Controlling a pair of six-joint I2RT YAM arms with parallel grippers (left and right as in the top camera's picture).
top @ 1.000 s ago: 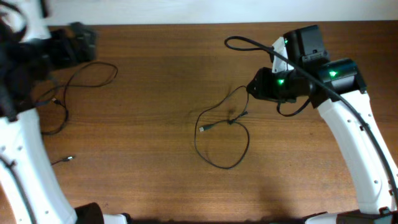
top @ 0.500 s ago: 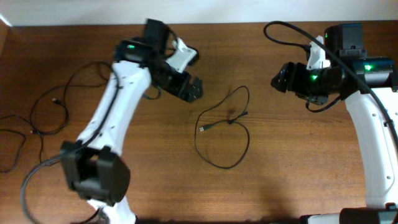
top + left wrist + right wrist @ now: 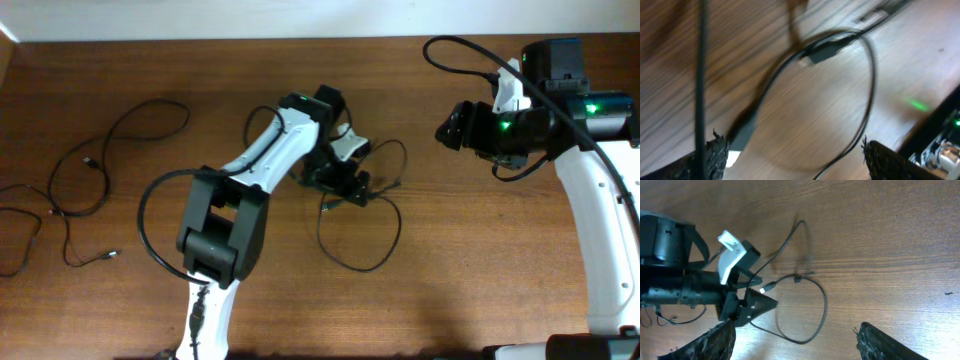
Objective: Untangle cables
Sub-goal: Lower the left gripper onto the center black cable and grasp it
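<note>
A thin black cable [image 3: 392,240] lies in a loop at the table's middle, with a small knot and a plug end near its top left. My left gripper [image 3: 352,184] is low over that knot and plug, jaws open. In the left wrist view the cable [image 3: 871,90] and its plug [image 3: 823,50] lie on the wood between and beyond my open fingers [image 3: 790,160], blurred. My right gripper [image 3: 448,127] is open and empty, up and to the right of the loop. The right wrist view shows the loop [image 3: 824,305] and my left gripper [image 3: 756,305] from above, with the right fingers [image 3: 795,342] wide apart.
More loose black cables [image 3: 120,130] lie spread over the table's left side, with plug ends near the left edge [image 3: 105,256]. The left arm's white links [image 3: 262,160] cross the table's middle-left. The right arm [image 3: 590,210] stands along the right edge.
My left arm has swung from the far left across to the middle cable and come down on its knot. My right arm drew back to the right earlier and has since held still.
</note>
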